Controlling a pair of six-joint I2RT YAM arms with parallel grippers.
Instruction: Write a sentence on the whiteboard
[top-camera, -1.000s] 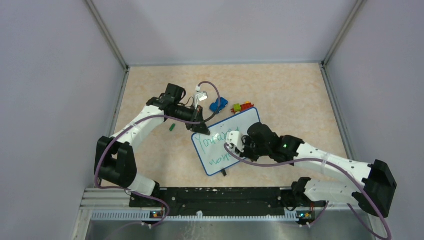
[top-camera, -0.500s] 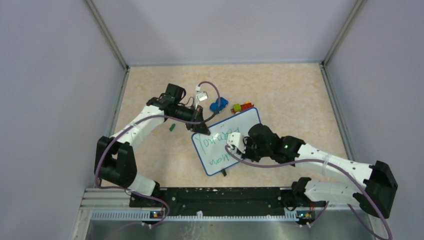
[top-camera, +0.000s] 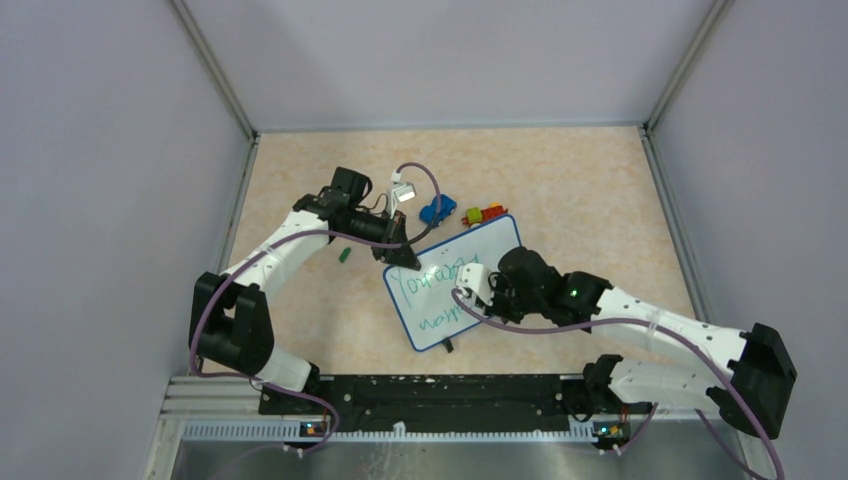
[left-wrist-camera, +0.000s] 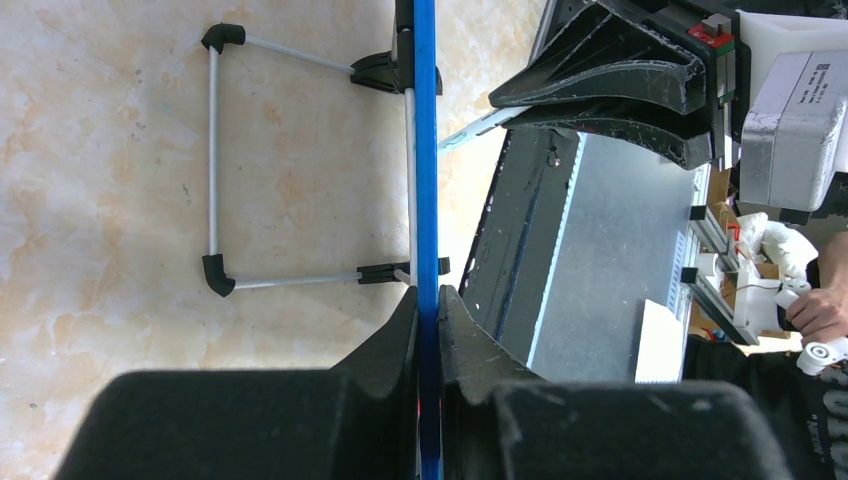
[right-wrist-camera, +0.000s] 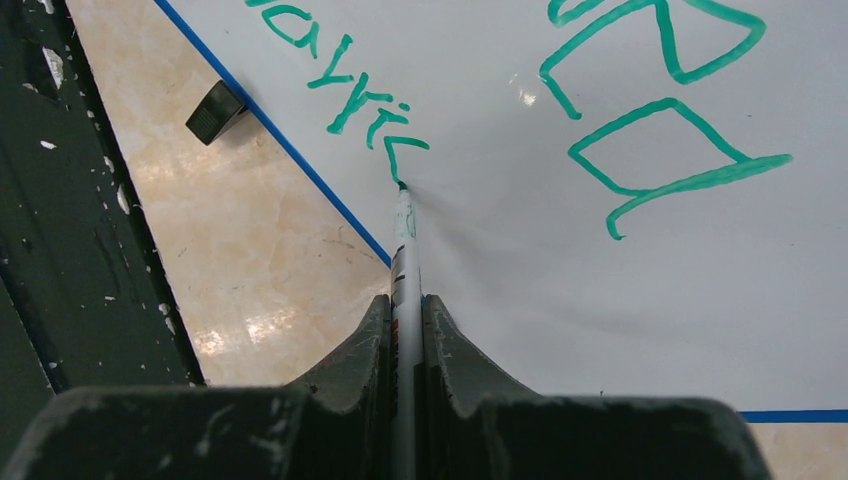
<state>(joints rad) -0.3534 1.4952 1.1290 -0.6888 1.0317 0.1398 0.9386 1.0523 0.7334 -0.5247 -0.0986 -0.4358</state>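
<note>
Here marker (right-wrist-camera: 403, 262) tip touches whiteboard (right-wrist-camera: 560, 290); left gripper (left-wrist-camera: 428, 296) clamps edge.

At the right wrist, the marker (right-wrist-camera: 402, 235) sticks out from between the fingers of the right gripper (right-wrist-camera: 405, 315), its barrel in view, and the upper line of the sentence (right-wrist-camera: 690, 185) runs off the top edge. From above, that arm's wrist covers the ends of both lines and the whole marker; the script there is too small to read. The left wrist camera catches the whiteboard (left-wrist-camera: 426, 150) edge-on, its face hidden. A green scrap (top-camera: 344, 254) on the table (top-camera: 580, 190) is too tiny to name
</note>
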